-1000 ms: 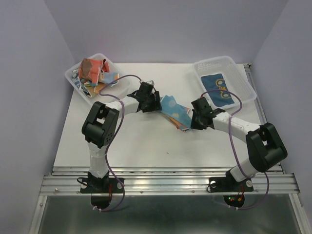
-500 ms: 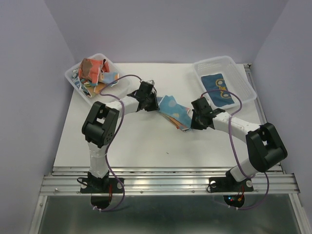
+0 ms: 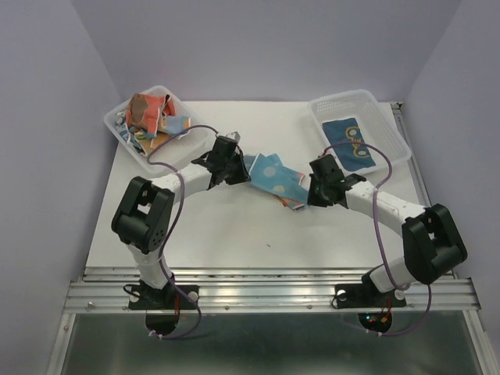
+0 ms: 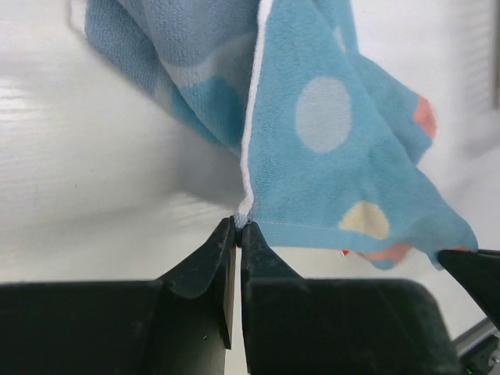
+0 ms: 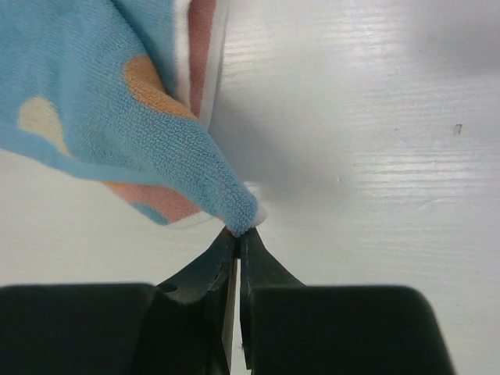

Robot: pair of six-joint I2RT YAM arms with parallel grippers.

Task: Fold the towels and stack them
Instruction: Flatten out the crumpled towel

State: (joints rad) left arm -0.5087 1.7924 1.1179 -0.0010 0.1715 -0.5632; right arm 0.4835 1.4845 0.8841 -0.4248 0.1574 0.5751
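Finding: the dotted towel [image 3: 273,176] lies partly bunched at mid-table, between the two arms. The left gripper [image 4: 237,227] is clenched on the white hem at one corner. The right gripper [image 5: 237,233] is clenched on the tip of another corner. Both bites are at the very fingertips, with little cloth between the jaws.

Step in hand, as judged: spreading or doubling this towel by its two held corners.

Recommendations:
- Lift both corners together and level, so that the cloth hangs without a twist.
- Draw the corners apart only until the edge between them is taut. The shallow bites could slip under a harder pull.
- Carry the held edge over to meet the far edge squarely, then let go only once the cloth rests flat on the table [image 3: 234,234].
- Mind the orange underside folded beneath. It should open out before any crease is set.

View comparison: only the overhead camera shows the left basket [image 3: 112,123] with its crumpled towels [image 3: 148,116], and the right basket [image 3: 397,133] holding one folded blue towel [image 3: 351,142]. It does not resolve either grip. The wrist cameras settle that, each showing the jaws closed on cloth, and the left wrist camera also shows that the held corner is raised and the cloth draped.
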